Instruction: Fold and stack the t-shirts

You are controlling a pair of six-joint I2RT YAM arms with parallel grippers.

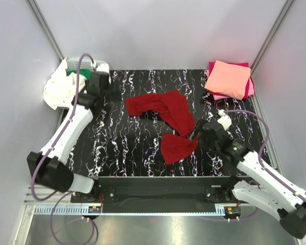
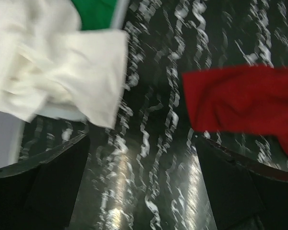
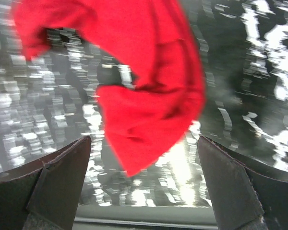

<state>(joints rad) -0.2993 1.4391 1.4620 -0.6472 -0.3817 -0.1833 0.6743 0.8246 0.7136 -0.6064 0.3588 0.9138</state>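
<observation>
A dark red t-shirt (image 1: 166,117) lies crumpled in the middle of the black marbled table (image 1: 117,148). A folded salmon pink t-shirt (image 1: 228,79) lies on a magenta one (image 1: 251,88) at the back right. A white t-shirt (image 1: 58,91) hangs from the basket (image 1: 89,64) at the back left and a green one lies in it. My left gripper (image 1: 113,90) is open and empty between the white t-shirt (image 2: 62,72) and the dark red one (image 2: 240,100). My right gripper (image 1: 194,133) is open and empty at the dark red t-shirt's near right end (image 3: 149,96).
The white lattice basket stands on the table's back left corner. The green t-shirt (image 2: 96,12) shows above the white one in the left wrist view. The table's near edge (image 3: 144,213) lies nearer to me than my right gripper. Grey walls close in on the sides.
</observation>
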